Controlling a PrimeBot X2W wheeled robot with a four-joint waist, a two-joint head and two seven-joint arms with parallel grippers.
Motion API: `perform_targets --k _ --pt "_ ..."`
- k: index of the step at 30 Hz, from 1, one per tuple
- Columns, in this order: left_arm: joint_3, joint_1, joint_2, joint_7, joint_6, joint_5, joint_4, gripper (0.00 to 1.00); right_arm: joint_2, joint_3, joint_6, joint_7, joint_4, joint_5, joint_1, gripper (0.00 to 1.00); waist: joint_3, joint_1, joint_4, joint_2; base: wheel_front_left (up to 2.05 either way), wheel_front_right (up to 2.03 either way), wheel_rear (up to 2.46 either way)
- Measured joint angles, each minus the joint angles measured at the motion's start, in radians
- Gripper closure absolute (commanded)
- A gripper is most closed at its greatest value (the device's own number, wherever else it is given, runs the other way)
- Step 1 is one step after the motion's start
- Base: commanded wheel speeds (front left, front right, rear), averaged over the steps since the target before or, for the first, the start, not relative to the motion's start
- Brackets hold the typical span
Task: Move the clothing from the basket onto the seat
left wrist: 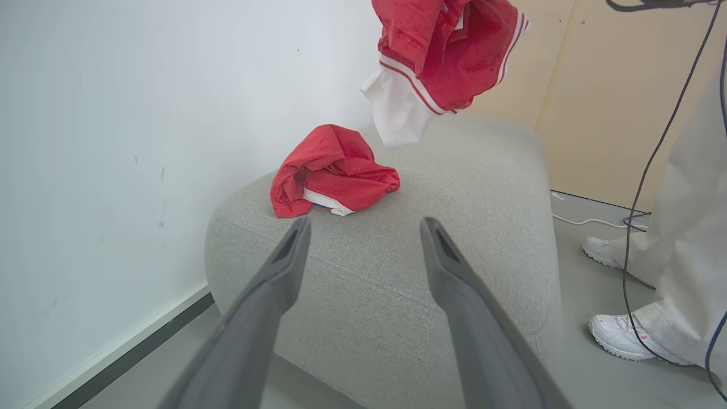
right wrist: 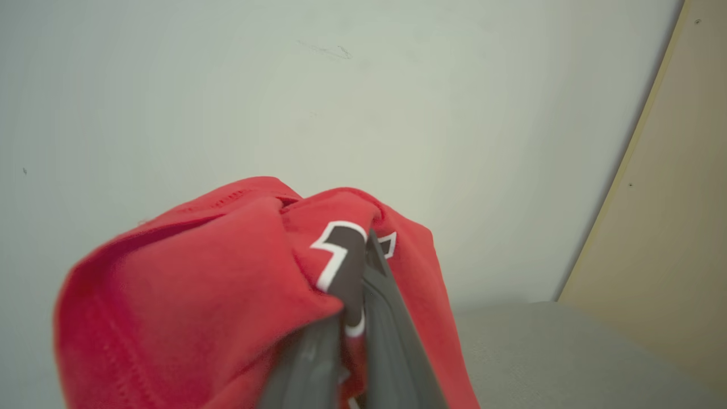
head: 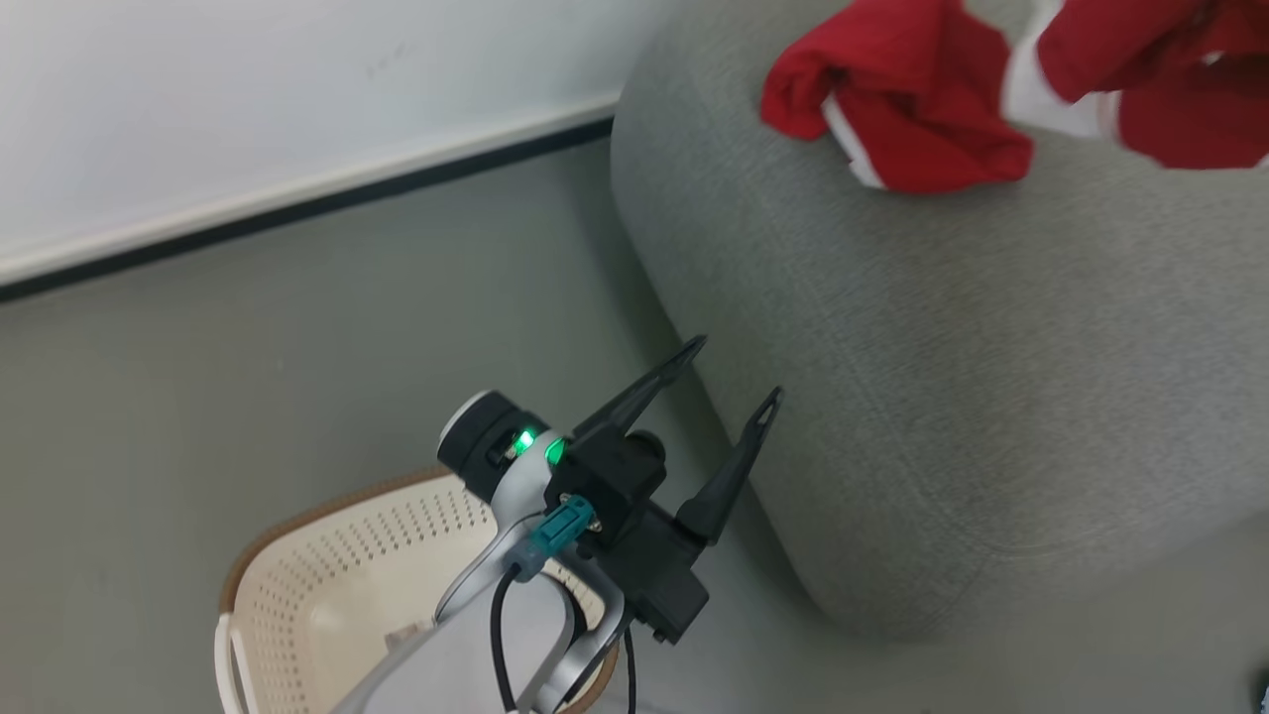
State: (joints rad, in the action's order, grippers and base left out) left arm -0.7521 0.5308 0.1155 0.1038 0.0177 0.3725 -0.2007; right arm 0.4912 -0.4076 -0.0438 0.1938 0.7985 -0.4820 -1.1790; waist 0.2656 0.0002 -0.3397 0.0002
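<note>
One red garment (head: pixel 902 99) with white trim lies crumpled on the grey seat (head: pixel 991 377), also seen as a red garment (left wrist: pixel 332 173) on the seat (left wrist: pixel 397 284). A second red garment (left wrist: pixel 448 51) with lettering hangs above the seat, the same garment (head: pixel 1160 79) at the head view's top right. My right gripper (right wrist: pixel 355 284) is shut on this garment (right wrist: pixel 216 307). My left gripper (head: pixel 739 372) stands open and holds nothing, above the basket (head: pixel 337 565) and beside the seat's near corner; its fingers (left wrist: pixel 272 284) point at the seat.
A white wall (head: pixel 248 99) with a dark baseboard runs behind the seat and basket. A person in white trousers and white shoes (left wrist: pixel 625 338) stands on the grey floor right of the seat, with cables (left wrist: pixel 653 170) hanging nearby. A beige panel (left wrist: pixel 613 85) stands behind.
</note>
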Motion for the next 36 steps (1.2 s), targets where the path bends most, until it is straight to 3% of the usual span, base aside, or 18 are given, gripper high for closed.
perform_targets --k 11,28,29,31,32,33,36 --pt "-0.012 0.107 -0.012 -0.051 0.005 -0.032 0.091 0.00 0.052 0.017 0.010 -0.009 0.123 0.003 -0.101 1.00 0.178 0.0001 0.079 0.0000 0.00 0.00 0.00" --pt "0.012 0.241 0.032 -0.102 0.009 -0.095 0.166 0.00 -0.045 0.023 0.016 0.030 0.220 -0.011 -0.160 1.00 0.438 0.0000 0.115 0.0001 0.00 0.00 0.00" --pt "0.014 0.245 0.034 -0.102 0.008 -0.098 0.161 0.00 -0.053 0.033 0.014 0.035 0.226 -0.023 -0.161 0.80 0.450 0.0000 0.114 0.0002 0.00 0.00 0.00" --pt "0.016 0.246 0.040 -0.100 0.008 -0.108 0.150 0.00 -0.059 0.037 0.004 0.041 0.239 -0.029 -0.160 0.55 0.470 0.0001 0.111 0.0001 0.00 0.00 0.00" --pt "0.017 0.246 0.042 -0.096 0.008 -0.113 0.144 0.00 -0.059 0.036 -0.003 0.046 0.242 -0.029 -0.160 0.19 0.477 0.0001 0.109 0.0002 0.00 0.00 0.00" --pt "0.017 0.245 0.044 -0.091 0.008 -0.113 0.137 0.00 -0.059 0.036 -0.009 0.047 0.244 -0.028 -0.159 0.00 0.481 0.0001 0.106 0.0002 0.00 0.00 0.00" --pt "0.019 0.244 0.044 -0.075 0.008 -0.113 0.118 0.00 -0.059 0.035 -0.019 0.055 0.249 -0.028 -0.151 0.00 0.479 0.0000 0.097 0.0001 0.00 0.00 0.00"
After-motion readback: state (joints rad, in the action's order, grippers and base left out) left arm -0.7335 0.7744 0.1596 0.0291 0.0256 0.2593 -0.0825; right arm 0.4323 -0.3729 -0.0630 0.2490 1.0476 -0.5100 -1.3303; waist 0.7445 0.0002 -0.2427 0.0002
